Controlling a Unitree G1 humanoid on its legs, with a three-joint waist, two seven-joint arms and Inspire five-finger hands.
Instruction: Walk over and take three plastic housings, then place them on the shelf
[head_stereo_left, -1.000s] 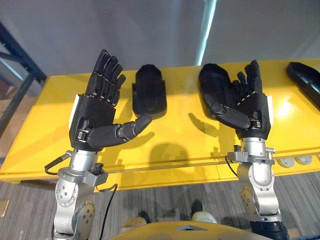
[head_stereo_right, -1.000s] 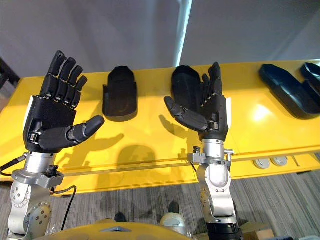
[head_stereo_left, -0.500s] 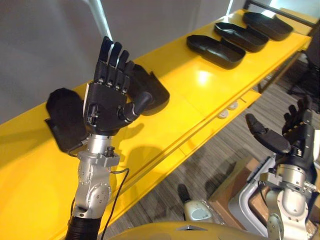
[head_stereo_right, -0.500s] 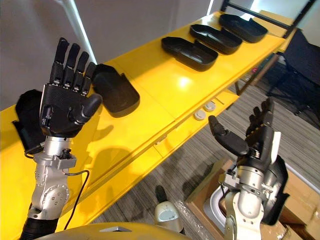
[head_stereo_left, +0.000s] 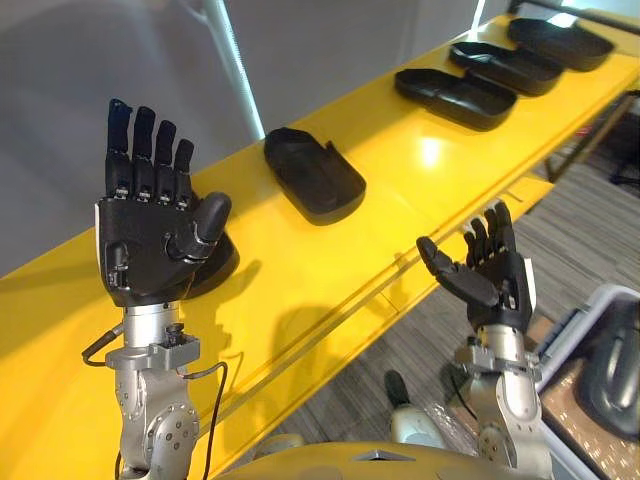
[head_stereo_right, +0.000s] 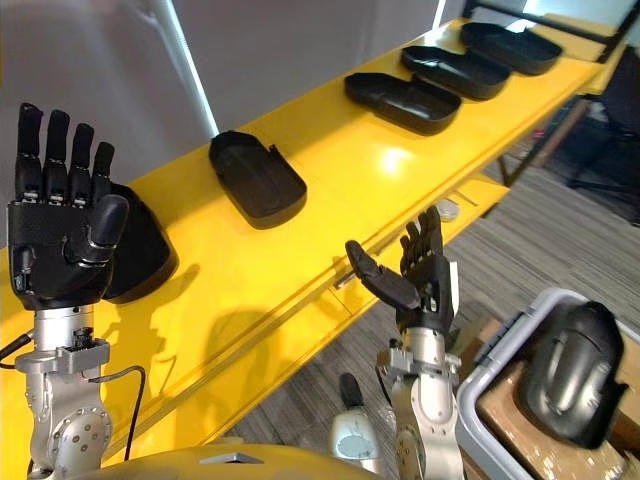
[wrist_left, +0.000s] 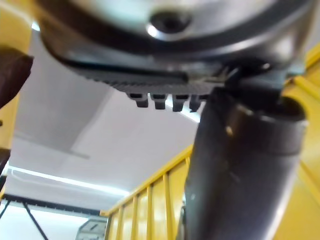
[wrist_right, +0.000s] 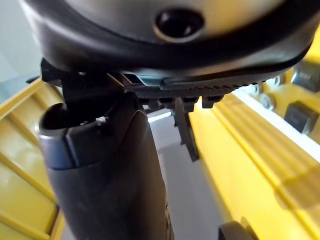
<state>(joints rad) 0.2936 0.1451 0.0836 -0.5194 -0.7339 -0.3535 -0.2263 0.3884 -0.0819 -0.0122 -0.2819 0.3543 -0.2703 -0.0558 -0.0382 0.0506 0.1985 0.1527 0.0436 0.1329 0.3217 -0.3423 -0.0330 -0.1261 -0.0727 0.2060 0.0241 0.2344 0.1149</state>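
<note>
Black plastic housings lie along a long yellow shelf (head_stereo_left: 300, 285). One housing (head_stereo_left: 315, 178) lies in the middle, and another (head_stereo_right: 140, 255) sits half hidden behind my left hand (head_stereo_left: 150, 250). That hand is raised, palm toward the camera, fingers straight and empty. Three more housings (head_stereo_right: 403, 102) (head_stereo_right: 456, 72) (head_stereo_right: 510, 47) lie in a row at the shelf's far right end. My right hand (head_stereo_left: 495, 290) hangs lower, in front of the shelf's front edge above the floor, open and empty. Both wrist views show a thumb (wrist_left: 240, 165) (wrist_right: 110, 175) with nothing held.
A grey bin (head_stereo_right: 480, 385) stands on the floor at lower right with a black housing (head_stereo_right: 568, 370) inside. Grey carpet runs along the shelf's front. A grey wall stands behind the shelf.
The camera has swung right along the shelf, bringing the bin into view. Both hands stay open; the right hand has left the shelf top and now hangs in front of its edge.
</note>
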